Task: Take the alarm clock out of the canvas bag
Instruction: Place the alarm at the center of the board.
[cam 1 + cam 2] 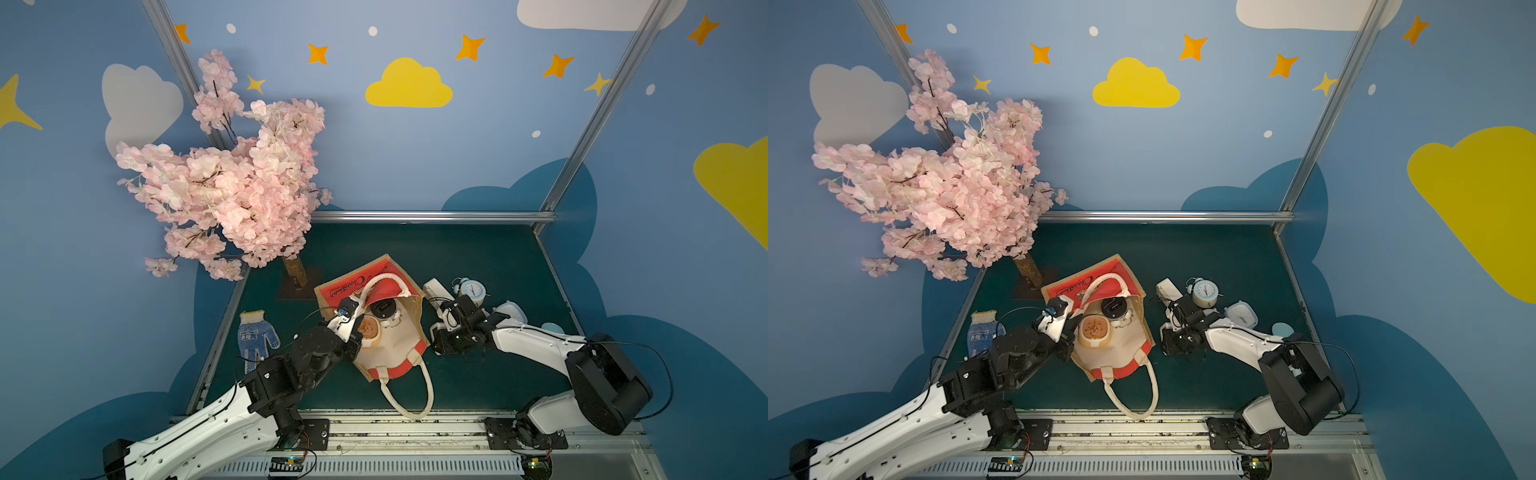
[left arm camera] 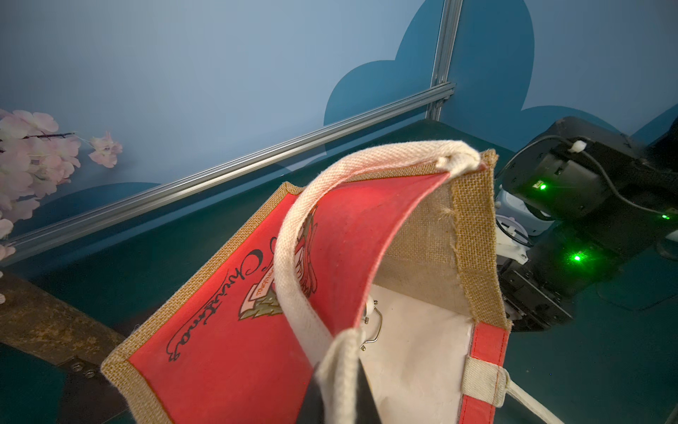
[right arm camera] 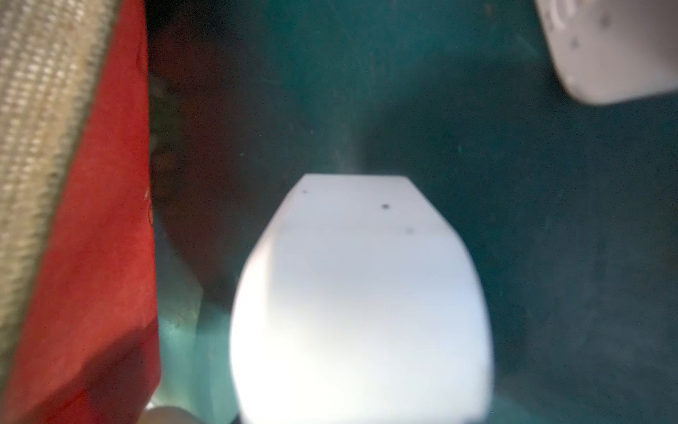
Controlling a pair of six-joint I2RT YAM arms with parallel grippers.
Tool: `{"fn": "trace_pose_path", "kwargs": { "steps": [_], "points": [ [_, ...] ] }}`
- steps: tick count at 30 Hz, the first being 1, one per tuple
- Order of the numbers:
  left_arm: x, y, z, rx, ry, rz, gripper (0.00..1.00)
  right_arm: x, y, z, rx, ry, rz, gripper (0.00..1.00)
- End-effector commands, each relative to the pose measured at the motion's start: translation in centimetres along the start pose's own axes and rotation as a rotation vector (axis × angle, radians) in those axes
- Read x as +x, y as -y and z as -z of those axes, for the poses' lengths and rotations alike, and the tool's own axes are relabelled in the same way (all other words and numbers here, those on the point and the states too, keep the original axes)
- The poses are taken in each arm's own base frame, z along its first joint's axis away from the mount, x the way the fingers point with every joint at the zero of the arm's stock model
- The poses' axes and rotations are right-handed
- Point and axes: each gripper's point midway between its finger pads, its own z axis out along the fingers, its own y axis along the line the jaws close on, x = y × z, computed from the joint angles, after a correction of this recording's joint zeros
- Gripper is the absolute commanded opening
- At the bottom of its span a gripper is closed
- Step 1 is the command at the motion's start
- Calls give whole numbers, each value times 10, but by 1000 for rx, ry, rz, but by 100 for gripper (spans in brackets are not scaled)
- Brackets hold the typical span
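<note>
Bag (image 1: 349, 286): one, lying on a red face on the bench (image 1: 478, 253). Long axis runs back to front, base toward the back wall, mouth toward the front rail. Script face is uppermost.

Left pincer (image 2: 341, 396): pressed together on the upper handle (image 1: 380, 282), holding the mouth agape. Lower handle (image 1: 415, 399) lies slack on the bench.

Clocks inside, on the cream lining: two counted. Black clock (image 1: 382, 309) is round and sits deeper in. Cream clock (image 1: 368, 329) is just beside it, nearer the mouth, orange dial up.

Clocks outside, right of the bag: two counted. Bell clock (image 1: 471, 289) is pale blue and upright, dial toward the camera. Square clock (image 1: 1241, 316) is partly behind the right arm.

Right pincer (image 3: 480, 139): spread, a white object between its fingers, low beside the bag's burlap side, near the bell clock.

Also one glove (image 1: 255, 334) and one tree (image 1: 232, 183).
</note>
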Motion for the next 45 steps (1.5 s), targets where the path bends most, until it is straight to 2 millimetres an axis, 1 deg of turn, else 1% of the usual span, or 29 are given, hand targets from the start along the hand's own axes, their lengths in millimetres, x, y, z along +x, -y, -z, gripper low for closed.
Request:
{"fn": "trace_pose_path", "kwargs": {
  "steps": [1,3,5,9,14,16,19,34,38,45],
  "points": [
    [-12,-1,3,-1,31,8,9,-9,-6,0,-31,9,18,45],
    [-11,-1,3,1,30,6,9,-6,1,-1,-4,-4,9,55],
    [-11,-1,4,1,32,8,9,-3,8,1,20,-6,-4,61],
    [-12,-2,5,1,35,9,9,-3,15,10,43,20,-14,61],
    [-12,-1,4,3,33,12,9,-4,30,27,119,50,-23,63],
    [-12,-1,3,4,34,12,9,-3,32,30,122,54,-26,61],
    [-13,0,3,7,36,14,10,-2,29,31,94,52,-26,57],
    [-12,-1,4,4,32,16,10,0,38,22,108,29,-53,54],
    [-12,-1,4,5,31,14,10,-1,43,22,120,30,-66,55],
    [-12,-1,4,5,36,17,10,-5,46,28,125,54,-71,55]
  ]
}}
